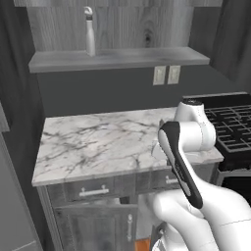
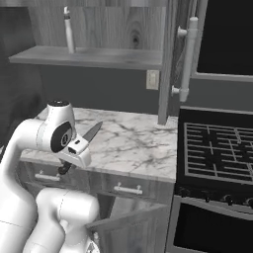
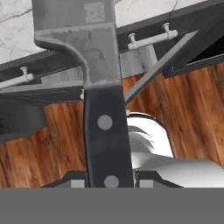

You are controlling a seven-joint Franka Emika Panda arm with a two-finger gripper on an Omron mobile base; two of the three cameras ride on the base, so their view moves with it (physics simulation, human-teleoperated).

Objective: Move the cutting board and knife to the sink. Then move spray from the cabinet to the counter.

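Gripper (image 3: 109,181) clamps the knife (image 3: 98,87) by its black handle at frame centre — blade over the counter (image 2: 133,143) edge.

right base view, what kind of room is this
A kitchen, rendered rather than real: a black grated stove beside a white marble counter over grey drawers, and a spray bottle on a wall shelf.
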